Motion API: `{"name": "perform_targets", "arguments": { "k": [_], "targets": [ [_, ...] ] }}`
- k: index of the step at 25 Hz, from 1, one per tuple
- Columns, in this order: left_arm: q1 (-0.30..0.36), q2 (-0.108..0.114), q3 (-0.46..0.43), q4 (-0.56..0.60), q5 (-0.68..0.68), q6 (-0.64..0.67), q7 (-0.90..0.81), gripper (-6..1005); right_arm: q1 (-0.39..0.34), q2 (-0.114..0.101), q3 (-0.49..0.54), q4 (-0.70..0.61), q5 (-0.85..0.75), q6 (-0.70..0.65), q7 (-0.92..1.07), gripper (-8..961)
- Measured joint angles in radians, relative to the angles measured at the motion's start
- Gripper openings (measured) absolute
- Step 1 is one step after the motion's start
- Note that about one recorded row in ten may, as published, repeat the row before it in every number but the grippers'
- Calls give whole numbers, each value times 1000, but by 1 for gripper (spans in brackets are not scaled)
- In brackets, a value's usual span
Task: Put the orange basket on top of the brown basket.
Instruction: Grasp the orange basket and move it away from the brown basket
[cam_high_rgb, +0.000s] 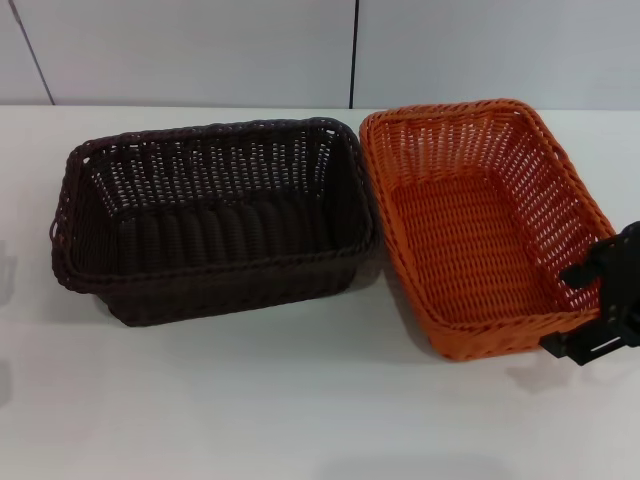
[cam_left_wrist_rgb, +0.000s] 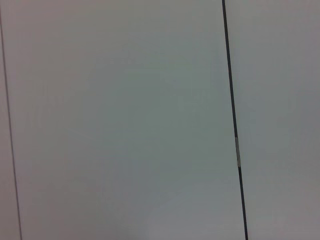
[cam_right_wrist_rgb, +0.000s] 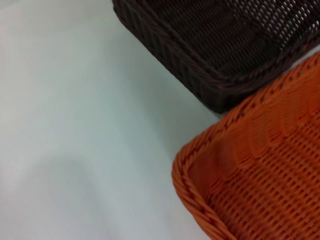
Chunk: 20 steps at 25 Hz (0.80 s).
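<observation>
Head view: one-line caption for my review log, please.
Right gripper at the near right corner of the orange basket, which sits on the white table beside the brown basket.

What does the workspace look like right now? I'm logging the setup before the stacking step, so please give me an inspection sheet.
Surface: white table, bare around the baskets.
Job's things: brown basket on the table's left half, orange basket to its right, both upright and empty; they sit side by side, near corners close together, not stacked.
Clutter: nothing seen.
End effectors: right end effector at the orange basket's near right corner, by the rim; it is open, not gripping. The left one is not in view; its wrist camera shows only a wall panel.
Cables: nothing seen.
Surroundings: light wall panels with a dark seam behind the table.
</observation>
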Motion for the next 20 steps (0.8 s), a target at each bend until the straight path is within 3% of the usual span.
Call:
{"name": "perform_targets", "arguments": {
  "k": [5,10,20],
  "targets": [
    [5,0,3,-1,0,1,1,722,8,2,-66,83,-64,70,-3,807],
    [8,0,8,3,6,2,1,722,24,8,-152,245,-97,205,1,807],
    [17,1,19,3,3,8,2,722,29,11,-208,279,-128,281,62,776]
  ]
}}
